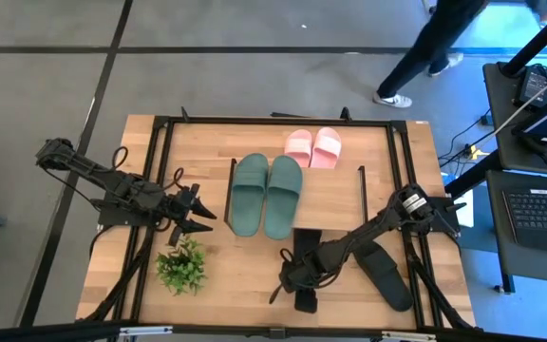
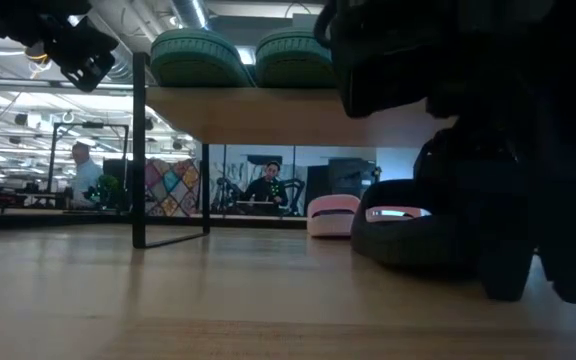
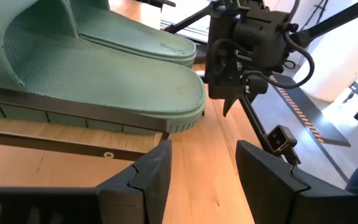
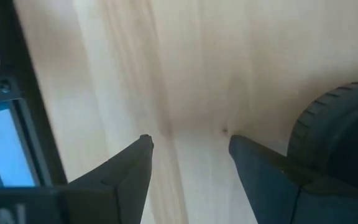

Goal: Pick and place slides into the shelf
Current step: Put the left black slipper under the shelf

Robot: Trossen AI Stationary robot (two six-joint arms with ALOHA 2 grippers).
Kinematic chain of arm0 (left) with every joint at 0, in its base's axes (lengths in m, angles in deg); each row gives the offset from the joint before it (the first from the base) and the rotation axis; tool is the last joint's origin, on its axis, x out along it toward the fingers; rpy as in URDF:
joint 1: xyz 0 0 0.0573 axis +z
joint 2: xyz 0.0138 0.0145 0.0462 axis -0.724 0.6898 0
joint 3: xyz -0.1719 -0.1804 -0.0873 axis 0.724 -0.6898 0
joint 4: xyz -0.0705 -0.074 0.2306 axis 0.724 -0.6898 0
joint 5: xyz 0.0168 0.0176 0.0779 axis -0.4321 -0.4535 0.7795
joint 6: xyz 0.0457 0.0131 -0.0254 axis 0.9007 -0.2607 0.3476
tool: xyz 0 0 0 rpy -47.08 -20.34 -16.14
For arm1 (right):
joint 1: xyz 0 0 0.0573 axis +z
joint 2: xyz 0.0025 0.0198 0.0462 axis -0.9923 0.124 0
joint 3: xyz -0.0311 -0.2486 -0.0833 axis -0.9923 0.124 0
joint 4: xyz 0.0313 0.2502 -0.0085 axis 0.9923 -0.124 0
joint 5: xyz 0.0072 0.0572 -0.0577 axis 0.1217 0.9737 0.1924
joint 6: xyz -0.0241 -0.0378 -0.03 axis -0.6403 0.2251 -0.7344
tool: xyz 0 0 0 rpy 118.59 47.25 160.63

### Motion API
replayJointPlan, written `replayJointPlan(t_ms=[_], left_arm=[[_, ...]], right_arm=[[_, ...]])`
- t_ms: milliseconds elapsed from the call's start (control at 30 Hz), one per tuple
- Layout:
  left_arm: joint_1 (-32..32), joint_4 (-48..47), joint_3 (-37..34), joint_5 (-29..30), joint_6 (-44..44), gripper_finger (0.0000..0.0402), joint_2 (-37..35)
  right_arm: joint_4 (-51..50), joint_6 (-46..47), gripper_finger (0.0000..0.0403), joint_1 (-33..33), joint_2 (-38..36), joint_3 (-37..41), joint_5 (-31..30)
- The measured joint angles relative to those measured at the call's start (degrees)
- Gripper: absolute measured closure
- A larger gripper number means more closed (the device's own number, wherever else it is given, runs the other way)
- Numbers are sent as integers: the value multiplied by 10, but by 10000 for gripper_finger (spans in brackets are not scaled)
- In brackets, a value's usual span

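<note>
The right tool (image 1: 288, 277), fingers spread and holding nothing, hovers low over the surface (image 1: 226, 275) just beside the black slides (image 1: 380, 270); it should straddle one strap before closing. Farther off, the left tool (image 1: 198, 211) waits spread beside the green slides (image 1: 266, 193) on the shelf (image 2: 268, 112), with the pink slides (image 1: 311, 146) beyond.

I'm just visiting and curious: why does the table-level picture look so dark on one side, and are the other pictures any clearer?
Low view: the right arm's dark body stands close to the lens against the bright room, a blurred silhouette. Right wrist view: pale wooden tabletop soft, out of focus. Left wrist view: dull green rubber slides sharp, evenly lit. High view: even light, faint shadows.
</note>
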Motion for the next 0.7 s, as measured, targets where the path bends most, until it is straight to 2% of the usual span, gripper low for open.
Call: replayJointPlan(t_ms=[400,700], left_arm=[[0,-16,0,0,0,231,0],[0,-16,0,0,0,231,0]], right_arm=[[-50,-32,181,-27,1,-3,-41],[-126,-89,190,-52,6,-36,-130]])
